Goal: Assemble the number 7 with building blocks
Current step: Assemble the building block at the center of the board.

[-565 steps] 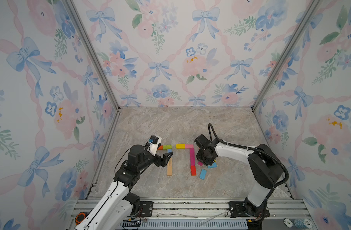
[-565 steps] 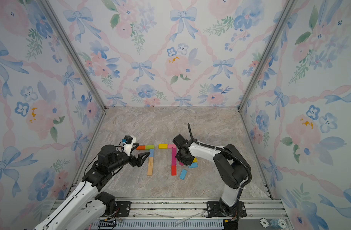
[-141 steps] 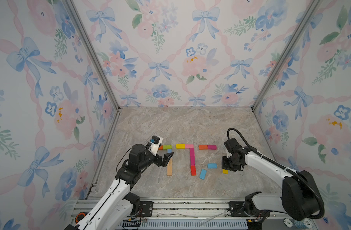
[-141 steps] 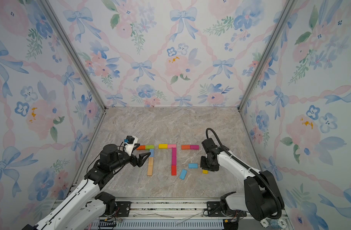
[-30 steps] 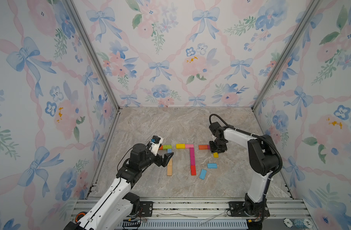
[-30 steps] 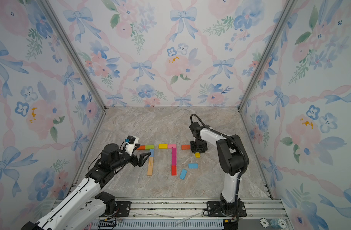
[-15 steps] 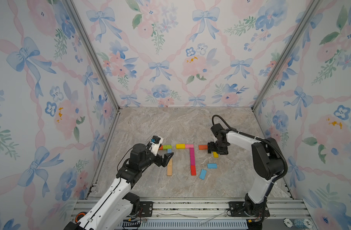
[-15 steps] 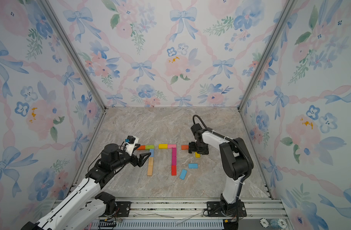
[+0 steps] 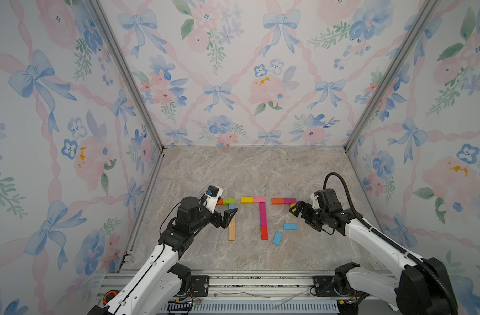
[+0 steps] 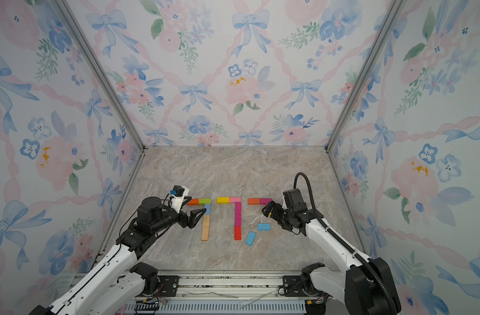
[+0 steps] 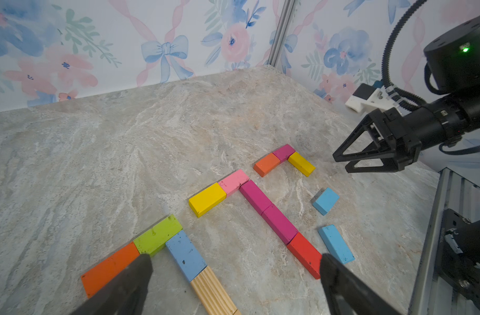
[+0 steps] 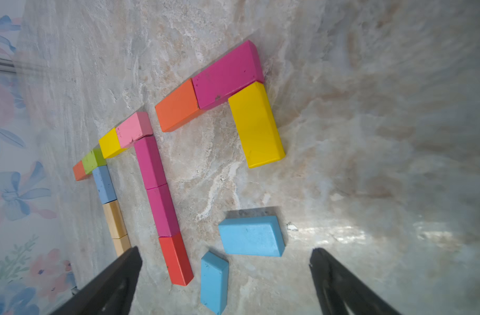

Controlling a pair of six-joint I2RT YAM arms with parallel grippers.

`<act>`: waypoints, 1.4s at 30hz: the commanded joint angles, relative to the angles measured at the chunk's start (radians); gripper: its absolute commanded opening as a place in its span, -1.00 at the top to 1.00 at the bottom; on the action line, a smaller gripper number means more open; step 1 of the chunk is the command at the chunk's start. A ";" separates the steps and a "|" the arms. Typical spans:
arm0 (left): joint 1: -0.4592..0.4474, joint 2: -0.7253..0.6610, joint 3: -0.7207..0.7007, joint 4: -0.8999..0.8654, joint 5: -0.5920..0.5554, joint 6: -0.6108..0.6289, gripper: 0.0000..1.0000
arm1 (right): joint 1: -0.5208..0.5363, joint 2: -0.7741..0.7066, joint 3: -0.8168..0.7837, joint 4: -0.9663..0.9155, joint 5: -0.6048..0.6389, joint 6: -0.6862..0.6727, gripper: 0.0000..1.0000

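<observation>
On the marble counter (image 9: pixel 247 169) the building blocks (image 9: pixel 262 215) lie flat toward six o'clock, in three groups side by side. The nine o'clock and middle groups each form a 7. The three o'clock group has only an orange block (image 9: pixel 277 201), a magenta block (image 9: pixel 289 201) and a yellow block (image 12: pixel 256 125) touching the magenta one's end. Two loose light-blue blocks (image 9: pixel 290 226) lie at six o'clock of it. The right end effector (image 9: pixel 293 208) hovers wide and empty near the yellow block. The left end effector (image 9: pixel 230 218), equally wide and empty, hangs over the nine o'clock group.
</observation>
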 commanded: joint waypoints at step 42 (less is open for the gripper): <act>-0.055 -0.020 -0.070 0.055 0.176 0.110 -0.96 | -0.071 0.307 -0.124 0.498 -0.164 0.137 -0.98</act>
